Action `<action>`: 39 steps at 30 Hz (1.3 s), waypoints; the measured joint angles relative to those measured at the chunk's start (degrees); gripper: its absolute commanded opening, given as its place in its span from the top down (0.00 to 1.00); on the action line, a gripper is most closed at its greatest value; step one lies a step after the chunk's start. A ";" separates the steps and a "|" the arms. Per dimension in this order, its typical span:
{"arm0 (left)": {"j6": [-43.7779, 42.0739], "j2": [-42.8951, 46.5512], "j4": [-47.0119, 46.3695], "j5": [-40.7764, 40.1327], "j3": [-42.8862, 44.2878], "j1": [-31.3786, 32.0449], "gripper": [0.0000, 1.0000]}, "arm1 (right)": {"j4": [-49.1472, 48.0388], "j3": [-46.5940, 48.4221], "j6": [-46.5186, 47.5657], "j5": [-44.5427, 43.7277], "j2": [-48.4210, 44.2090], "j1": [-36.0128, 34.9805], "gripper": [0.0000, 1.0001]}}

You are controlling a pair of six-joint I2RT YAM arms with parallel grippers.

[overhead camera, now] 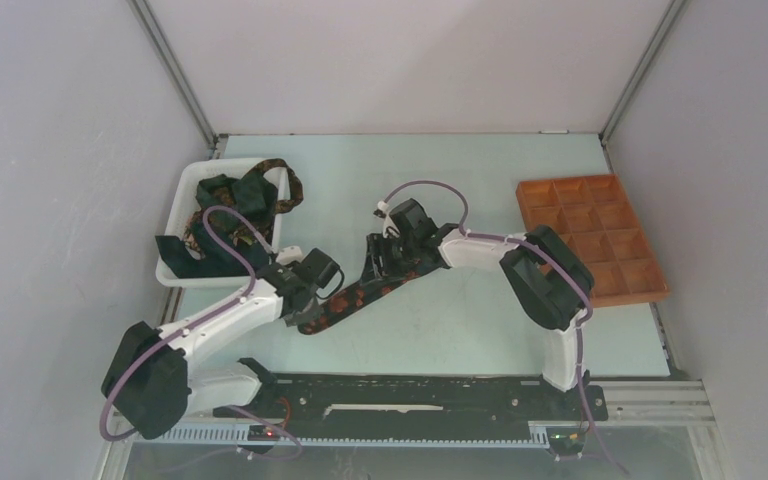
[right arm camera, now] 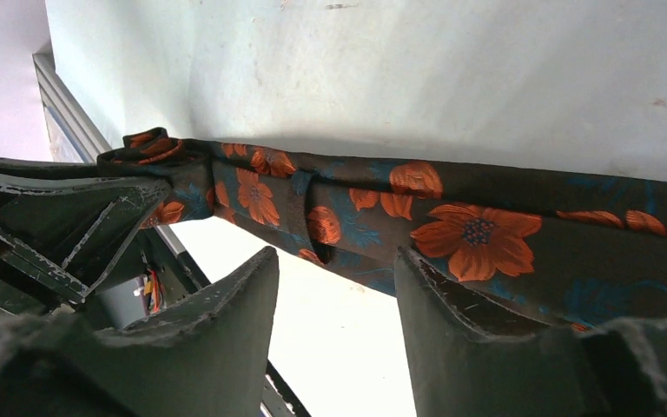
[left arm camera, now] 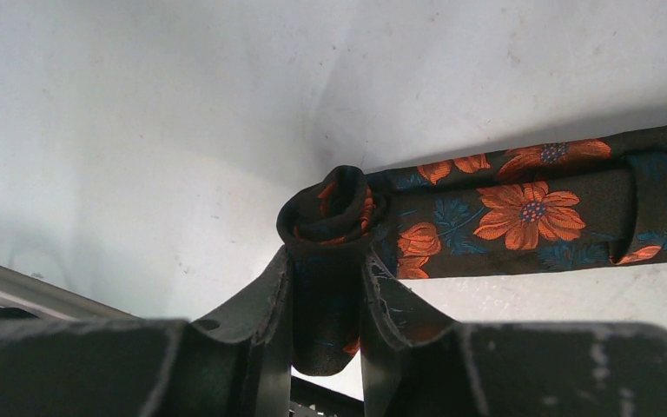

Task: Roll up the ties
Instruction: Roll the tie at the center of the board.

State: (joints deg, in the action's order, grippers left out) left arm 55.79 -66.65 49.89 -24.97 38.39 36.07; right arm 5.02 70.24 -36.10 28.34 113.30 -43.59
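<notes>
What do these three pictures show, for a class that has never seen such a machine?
A robot's left arm and right arm are bolted at the near edge of a pale table. One picture looks down from above; the other two come from a camera on each wrist. The left gripper pinches the rolled end of a dark fabric necktie with orange flowers. The right gripper is open beside its flat stretch. A white plastic bin holds more ties; an orange-brown compartment tray lies at the right.
</notes>
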 measured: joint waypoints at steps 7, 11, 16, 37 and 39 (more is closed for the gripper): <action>-0.81 -4.52 2.12 -1.11 3.17 0.57 0.79 | -0.33 -1.95 -0.90 -2.56 -2.21 1.07 0.28; -0.79 -7.76 4.11 -2.51 5.55 1.70 0.79 | -0.79 -2.97 -1.53 -3.76 -3.56 1.86 0.26; -0.79 -12.74 6.21 -4.04 8.46 3.06 0.79 | -0.87 -4.15 -2.10 -4.42 -4.24 4.28 0.25; -0.74 -31.41 14.49 -7.50 21.77 9.57 0.60 | -0.90 -7.69 -2.01 -4.11 -6.93 13.90 0.24; -0.74 -32.52 14.62 -7.50 22.71 9.94 0.57 | -0.90 -7.69 -2.03 -3.91 -6.93 13.90 0.24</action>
State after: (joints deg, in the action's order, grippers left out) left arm 55.05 -99.18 64.51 -32.47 61.10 46.02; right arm 4.12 62.54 -38.13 24.43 106.37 -29.69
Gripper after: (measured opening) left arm 0.376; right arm 0.754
